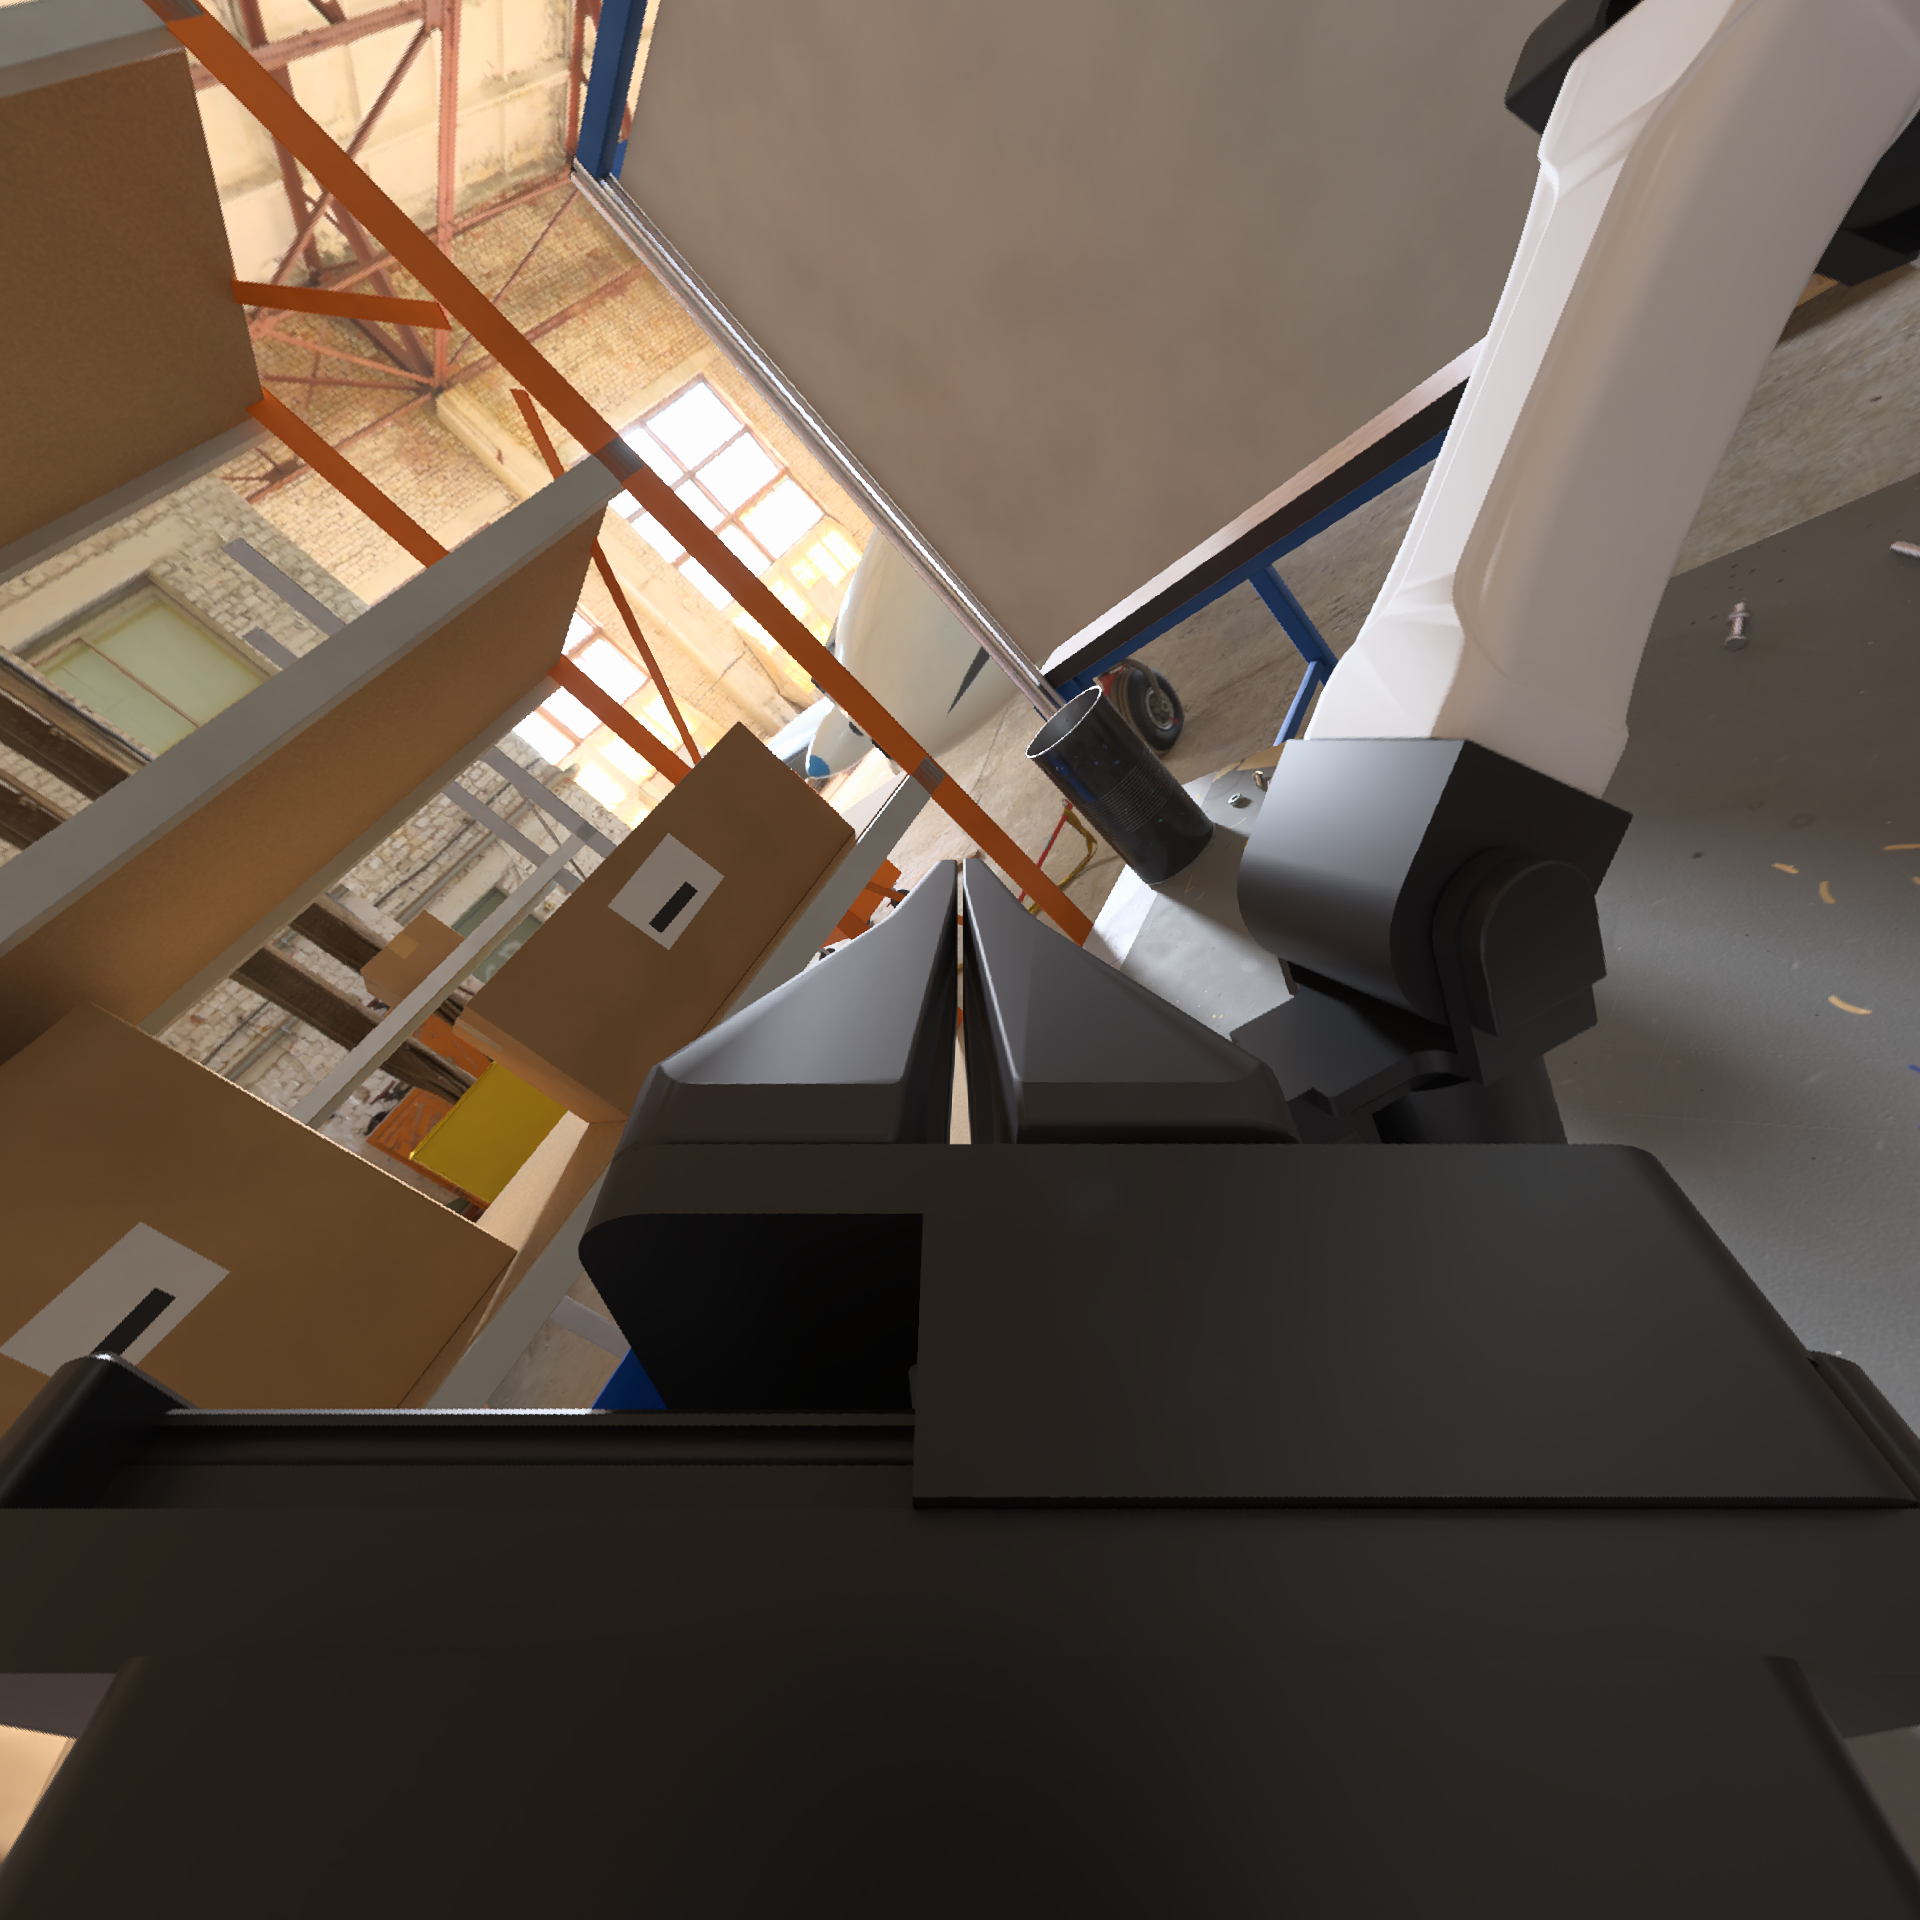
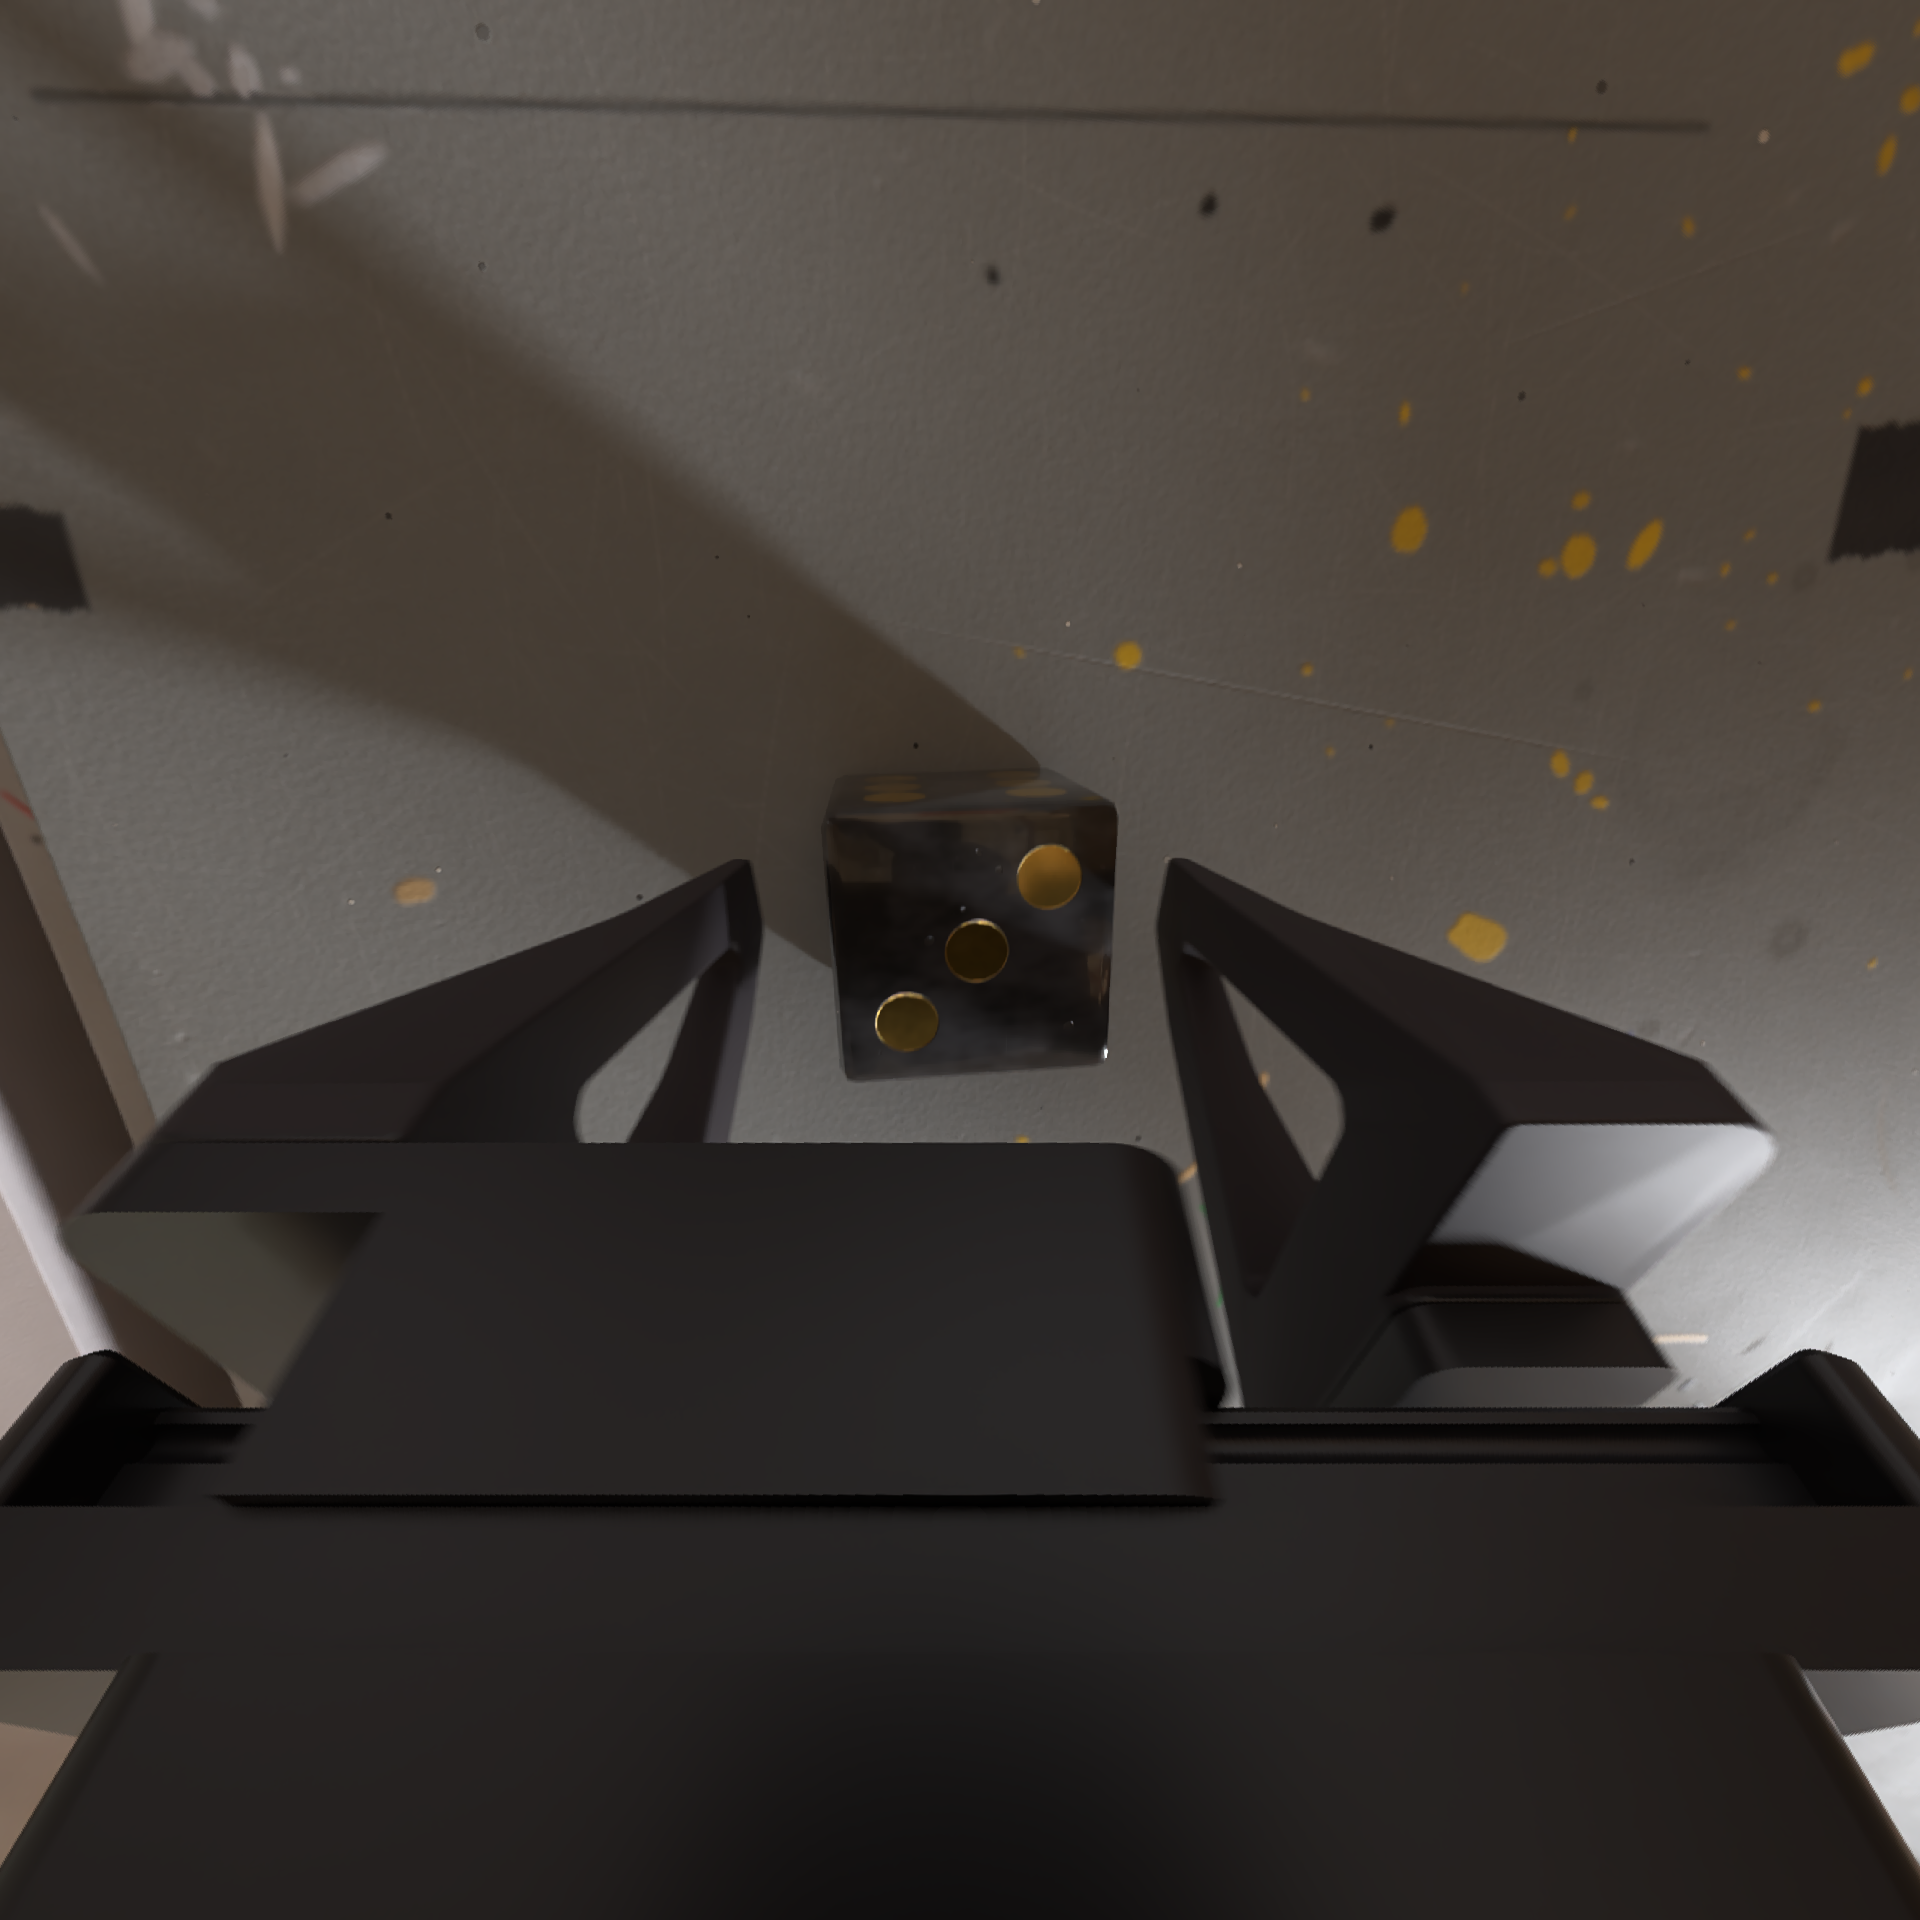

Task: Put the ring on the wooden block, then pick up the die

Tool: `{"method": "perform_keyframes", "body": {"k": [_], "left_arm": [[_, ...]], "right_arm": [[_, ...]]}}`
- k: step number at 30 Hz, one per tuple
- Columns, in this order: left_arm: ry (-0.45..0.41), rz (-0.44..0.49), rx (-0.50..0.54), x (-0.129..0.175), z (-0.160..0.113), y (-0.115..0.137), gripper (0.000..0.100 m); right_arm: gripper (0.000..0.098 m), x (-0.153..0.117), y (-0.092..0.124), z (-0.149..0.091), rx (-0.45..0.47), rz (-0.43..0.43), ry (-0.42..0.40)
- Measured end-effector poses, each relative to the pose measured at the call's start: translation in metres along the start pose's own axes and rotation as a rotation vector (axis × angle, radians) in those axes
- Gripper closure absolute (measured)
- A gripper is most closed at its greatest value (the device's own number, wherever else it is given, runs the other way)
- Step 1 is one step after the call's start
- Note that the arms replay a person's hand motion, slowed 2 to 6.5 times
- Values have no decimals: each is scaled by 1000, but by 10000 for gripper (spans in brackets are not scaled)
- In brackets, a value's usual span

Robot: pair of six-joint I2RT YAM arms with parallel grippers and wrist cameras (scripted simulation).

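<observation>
The right claw (image 2: 956, 883) is spread wide — a glossy black die with gold pips (image 2: 971, 925) sits between its fingers, untouched by either. The left claw (image 1: 959, 883) is pressed closed and empty — aimed away at stacked brown cardboard boxes (image 1: 665, 925).

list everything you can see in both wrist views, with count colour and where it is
die: one, black with gold dots, on the table between the open jaws in the right wrist view
table: one, grey with yellow paint specks, under the die
cardboard boxes: at least three, brown, on shelves left in the left wrist view
shelf frame: one, orange beams with grey boards, left in the left wrist view
yellow box: one, low on the shelves
tube: one, short, dark, centre right in the left wrist view
other arm: one, white with black joints, right in the left wrist view
left gripper: black, jaws together, empty
right gripper: black, jaws open either side of the die, not touching it
</observation>
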State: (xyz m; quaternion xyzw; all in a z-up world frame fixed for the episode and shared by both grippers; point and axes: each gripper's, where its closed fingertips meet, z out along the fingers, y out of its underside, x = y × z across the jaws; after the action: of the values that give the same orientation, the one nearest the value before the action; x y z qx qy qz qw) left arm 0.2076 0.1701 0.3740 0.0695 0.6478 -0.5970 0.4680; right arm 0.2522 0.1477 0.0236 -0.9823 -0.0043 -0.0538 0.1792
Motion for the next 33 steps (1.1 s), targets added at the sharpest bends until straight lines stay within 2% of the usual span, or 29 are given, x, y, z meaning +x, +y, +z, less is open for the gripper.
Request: {"method": "perform_keyframes", "body": {"k": [3, 4, 10, 16, 24, 33], "left_arm": [[0, 0, 1, 0, 0, 0, 993], [0, 0, 1, 0, 0, 0, 993], [1, 1, -1, 1, 0, 0, 993], [-2, 2, 4, -1, -1, -1, 993], [-1, 1, 8, 0, -2, -2, 993], [12, -5, 3, 5, 3, -1, 993]], "right_arm": [[526, -1, -1, 4, 6, -14, -10], [558, 0, -1, 4, 13, -17, -11], [559, 3, 4, -15, 62, -49, -40], [559, 12, 19, -65, 143, -70, -61], [559, 48, 66, -152, 199, -117, 34], [559, 96, 141, -220, 113, -72, 164]]}}
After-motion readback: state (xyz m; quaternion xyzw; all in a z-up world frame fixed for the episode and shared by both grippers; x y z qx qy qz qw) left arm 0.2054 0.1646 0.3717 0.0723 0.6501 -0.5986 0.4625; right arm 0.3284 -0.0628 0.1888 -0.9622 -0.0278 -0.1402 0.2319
